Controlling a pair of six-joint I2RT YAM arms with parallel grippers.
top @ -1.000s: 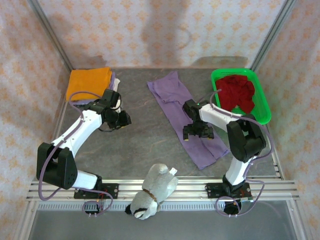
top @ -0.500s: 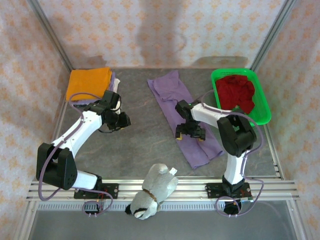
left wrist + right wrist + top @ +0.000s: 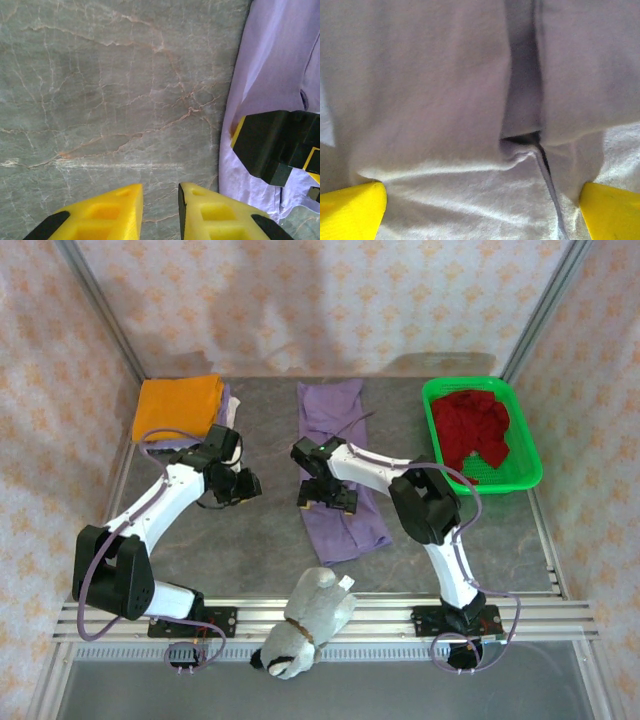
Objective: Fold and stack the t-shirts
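A lavender-purple t-shirt [image 3: 335, 440] lies as a long folded strip in the middle of the table. My right gripper [image 3: 325, 497] presses down on its lower half, jaws wide open, one yellow fingertip [image 3: 352, 210] at each side of the creased cloth [image 3: 445, 100]. My left gripper [image 3: 244, 485] hovers over bare table just left of the shirt, its fingers [image 3: 100, 215] a narrow gap apart with nothing between them. From there the shirt's edge [image 3: 270, 70] is at the right. An orange t-shirt [image 3: 178, 405] lies folded at the back left. A dark red t-shirt [image 3: 475, 425] is crumpled in the basket.
The green plastic basket [image 3: 530, 465] stands at the back right. A grey-and-white plush toy [image 3: 305, 625] lies on the front rail between the arm bases. Patterned walls close the back and sides. A pale cloth edge [image 3: 231, 405] peeks out beside the orange shirt.
My right gripper has swept left across the table, and the purple shirt slid with it and now lies straighter. The left arm has barely moved.
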